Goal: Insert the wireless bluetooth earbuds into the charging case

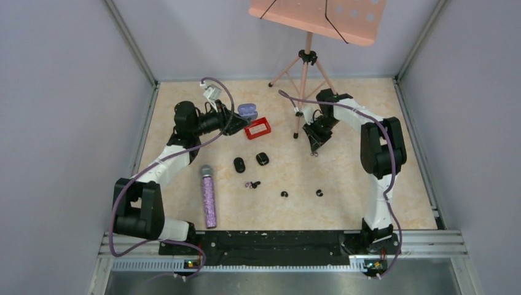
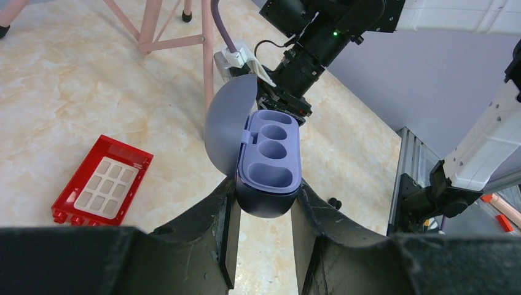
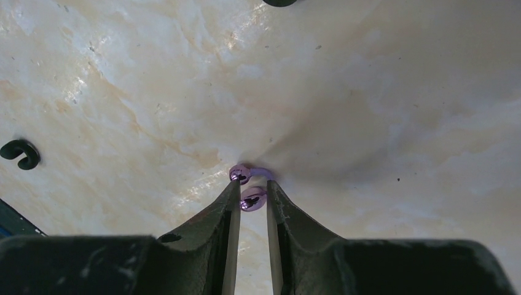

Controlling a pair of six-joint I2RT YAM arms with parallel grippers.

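Left claw [image 2: 265, 187] grips the open charging case [image 2: 270, 153], right claw [image 3: 250, 187] is part open at a purple earbud [image 3: 252, 198]; a tripod leg [image 1: 300, 98] stands between them, red tray [image 1: 257, 128] at the case's five o'clock.

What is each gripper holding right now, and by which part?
Left gripper: open purple case, by its base sides. Right gripper: nothing yet, part open at a purple earbud.

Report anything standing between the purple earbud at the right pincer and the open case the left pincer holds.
A pink tripod leg stands on the table between the right pincer, part open at the purple earbud, and the case in the left pincer. Its lid is open, its wells empty.
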